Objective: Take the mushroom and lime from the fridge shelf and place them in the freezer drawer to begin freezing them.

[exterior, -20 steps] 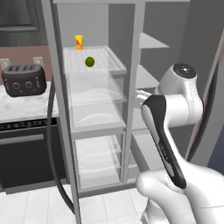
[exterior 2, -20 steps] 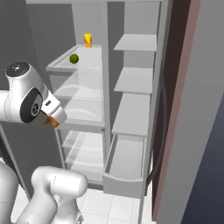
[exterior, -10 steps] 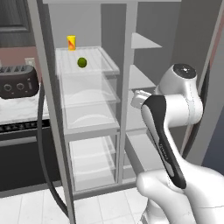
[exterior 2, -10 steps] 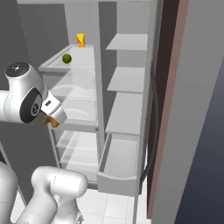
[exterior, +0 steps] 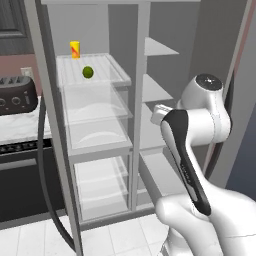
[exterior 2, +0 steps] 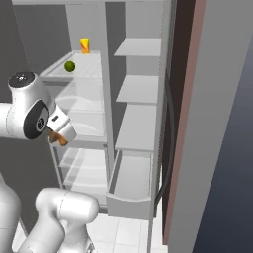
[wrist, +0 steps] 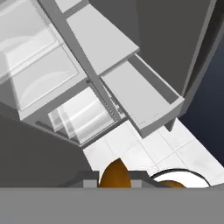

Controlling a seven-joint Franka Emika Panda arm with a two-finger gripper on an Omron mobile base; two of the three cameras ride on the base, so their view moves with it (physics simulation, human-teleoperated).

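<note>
One of the two task items looks to be in hand: a brown-orange shape sits at the pincer (exterior 2: 58, 139) in the right base view, and the hand view shows the same brown cap low in the picture, so I judge the mushroom (wrist: 115, 174) to be held, with the pincer closed on it, though the fingers themselves are too hidden to confirm how they stand. The lime (exterior: 88, 72) lies on the fridge shelf (exterior: 112, 75) high in the left column, just in front of a yellow cup (exterior: 75, 49) with a red mark, and it is untouched. The freezer drawer (exterior 2: 128, 201) is pulled out at the foot of the right column, its floor bare. The relation that matters now is this: seen from the right base camera, the drawer lies below and to the right of the pincer, well apart from it, with the upright divider between the two columns standing between them. In the hand view the drawer (wrist: 144, 100) runs as a long box from mid-picture toward the right, open side up. The likely next move is to carry the mushroom right and down, clear of the divider, and over the drawer's near wall before letting go.
</note>
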